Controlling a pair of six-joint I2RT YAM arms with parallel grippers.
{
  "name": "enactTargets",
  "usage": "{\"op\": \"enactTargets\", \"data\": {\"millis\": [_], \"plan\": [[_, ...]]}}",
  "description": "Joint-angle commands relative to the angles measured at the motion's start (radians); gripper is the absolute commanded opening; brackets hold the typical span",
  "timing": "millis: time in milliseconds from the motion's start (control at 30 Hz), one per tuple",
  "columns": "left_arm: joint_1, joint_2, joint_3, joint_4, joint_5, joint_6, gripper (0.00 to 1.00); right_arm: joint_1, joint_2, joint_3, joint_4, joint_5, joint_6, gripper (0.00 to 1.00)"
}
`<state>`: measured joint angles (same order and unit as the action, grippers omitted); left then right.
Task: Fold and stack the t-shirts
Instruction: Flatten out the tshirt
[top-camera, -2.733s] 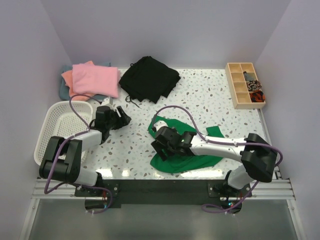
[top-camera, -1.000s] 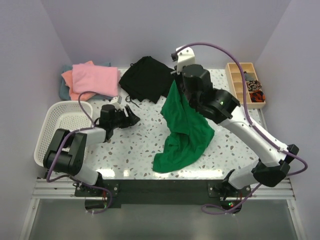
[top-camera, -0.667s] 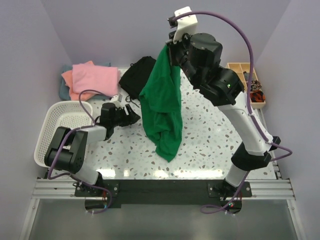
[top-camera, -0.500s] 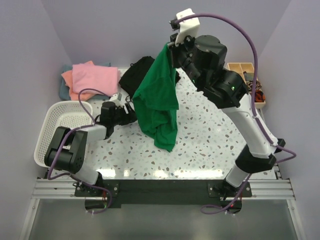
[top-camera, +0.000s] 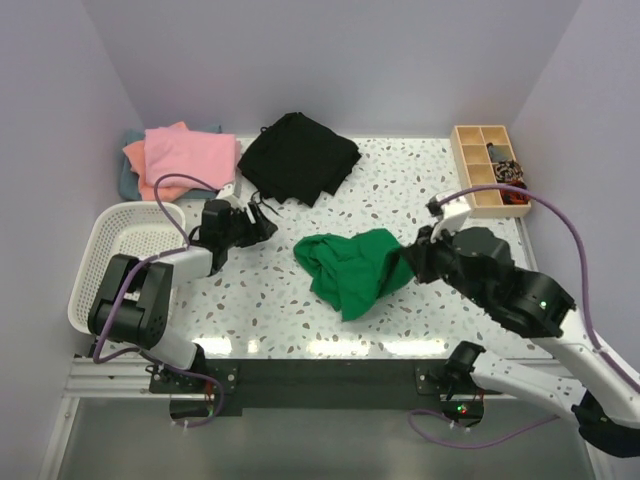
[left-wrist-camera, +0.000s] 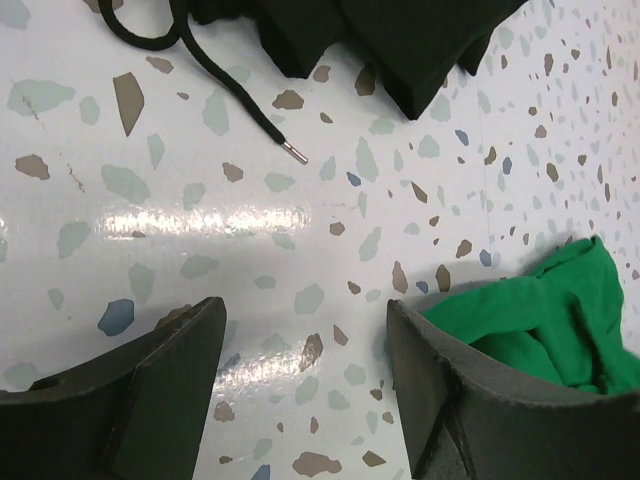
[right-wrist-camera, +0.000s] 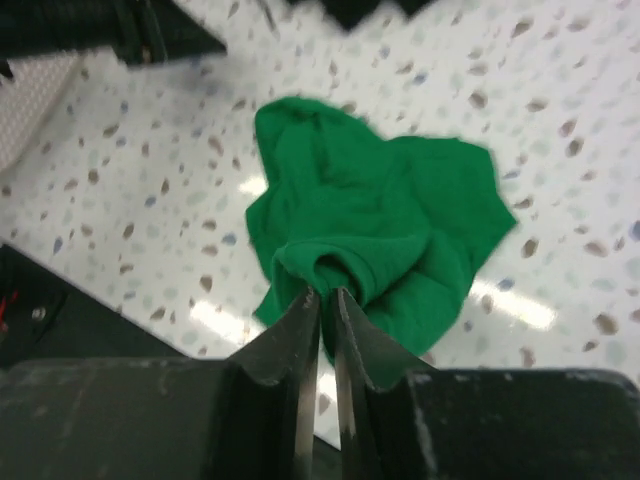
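The bright green t-shirt (top-camera: 350, 270) lies crumpled in the middle of the table. My right gripper (top-camera: 411, 262) is shut on a bunched fold at its right edge. In the right wrist view the closed fingers (right-wrist-camera: 327, 295) pinch a roll of the green t-shirt (right-wrist-camera: 375, 205), which spreads out ahead on the table. My left gripper (top-camera: 262, 226) is open and low over the table, left of the shirt, holding nothing. In the left wrist view its fingers (left-wrist-camera: 305, 320) stand wide apart over bare table, with the green t-shirt (left-wrist-camera: 545, 325) beyond the right finger. A pink t-shirt (top-camera: 188, 157) lies folded at the back left on salmon-orange (top-camera: 133, 153) and grey-teal (top-camera: 124, 184) ones.
A black garment (top-camera: 300, 155) with a drawstring (left-wrist-camera: 235, 90) lies at the back centre. A white mesh basket (top-camera: 112, 250) stands at the left edge. A wooden compartment box (top-camera: 488, 170) sits at the back right.
My right arm has swung down from high above the table, and the green t-shirt that hung from it now lies heaped on the table. The left gripper has hardly moved.
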<state>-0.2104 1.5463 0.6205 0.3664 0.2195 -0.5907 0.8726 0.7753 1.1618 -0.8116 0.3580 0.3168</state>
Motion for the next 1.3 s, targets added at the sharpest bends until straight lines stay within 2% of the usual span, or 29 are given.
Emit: {"op": "enactTargets", "data": {"millis": [0,67,133,267,300,333,500,533,633,667,767,1033,1267], "plan": [[-0.001,-0.002,0.041,0.012,-0.003,0.003,0.7,0.003,0.055,-0.16,-0.057,-0.329,0.236,0.23],[-0.001,0.001,0.036,0.012,-0.003,0.008,0.7,0.008,-0.013,-0.275,-0.017,-0.349,0.286,0.27],[-0.001,0.0,0.027,0.014,-0.006,0.008,0.7,0.008,-0.109,-0.339,-0.015,-0.285,0.37,0.44],[-0.003,0.009,0.028,0.016,0.0,0.011,0.7,0.008,-0.228,-0.34,-0.113,-0.089,0.418,0.49],[-0.001,0.011,0.031,0.02,0.006,0.009,0.7,0.008,-0.238,-0.333,-0.136,0.017,0.43,0.49],[-0.001,0.012,0.033,0.029,0.012,0.005,0.7,0.008,-0.241,-0.335,-0.158,0.069,0.442,0.53],[-0.007,0.035,0.05,0.092,0.112,-0.008,0.7,0.008,-0.15,-0.338,-0.164,0.221,0.565,0.51],[-0.021,0.043,0.064,0.094,0.121,-0.001,0.7,0.008,-0.136,-0.365,-0.146,0.229,0.576,0.54],[-0.072,0.087,0.148,0.069,0.165,0.035,0.7,0.006,-0.093,-0.466,-0.011,0.3,0.599,0.58],[-0.089,0.104,0.219,0.046,0.173,0.048,0.7,0.005,-0.052,-0.484,0.052,0.315,0.593,0.58],[-0.148,0.179,0.354,-0.035,0.165,0.095,0.7,0.005,0.027,-0.525,0.136,0.381,0.602,0.57],[-0.21,0.437,0.608,-0.171,0.204,0.143,0.71,-0.015,0.274,-0.527,0.242,0.345,0.559,0.56],[-0.245,0.578,0.728,-0.208,0.236,0.166,0.71,-0.061,0.357,-0.565,0.336,0.297,0.535,0.56]]}}
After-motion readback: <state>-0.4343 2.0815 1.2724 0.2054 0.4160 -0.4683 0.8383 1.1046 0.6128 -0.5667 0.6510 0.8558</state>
